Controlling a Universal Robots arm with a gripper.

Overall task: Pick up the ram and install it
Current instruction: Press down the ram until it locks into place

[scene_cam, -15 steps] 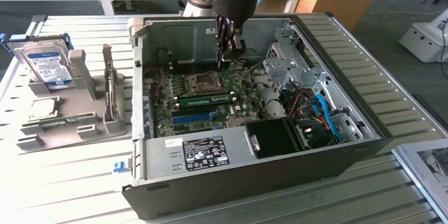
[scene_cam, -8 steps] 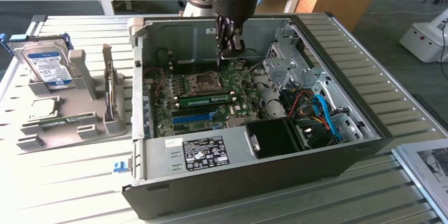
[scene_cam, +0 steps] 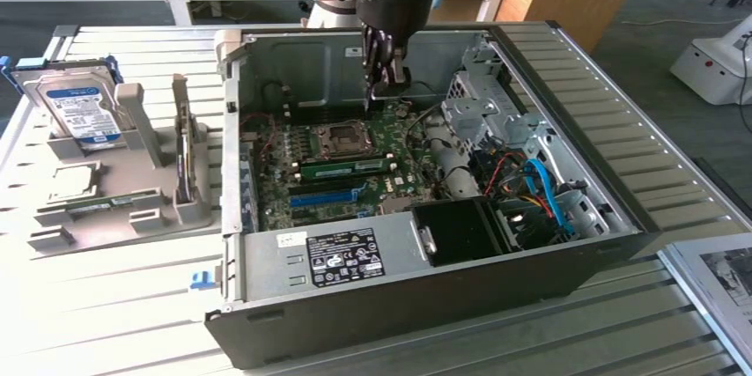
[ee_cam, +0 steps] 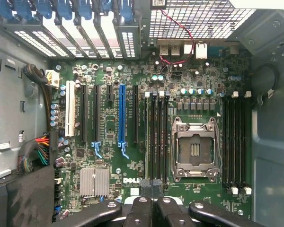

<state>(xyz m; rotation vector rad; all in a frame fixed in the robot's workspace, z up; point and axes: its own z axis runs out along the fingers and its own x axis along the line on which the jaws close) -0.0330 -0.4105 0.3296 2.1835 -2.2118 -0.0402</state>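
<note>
Open computer case [scene_cam: 411, 310] sits on the worktop, motherboard [scene_cam: 394, 184] flat inside it. Over the board's far edge hangs the gripper [scene_cam: 376, 99], fingers pinched together with nothing seen between them. The ram [scene_cam: 347, 165] stands slotted past the CPU socket [scene_cam: 344, 136], toward the case's near wall and lengthwise along it.

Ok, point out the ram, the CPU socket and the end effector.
ram [scene_cam: 347, 165]: exterior view, middle of the green stick.
CPU socket [ee_cam: 195, 150]: wrist view, centre of the socket.
end effector [ee_cam: 152, 198]: wrist view, where fingertips meet.
</note>
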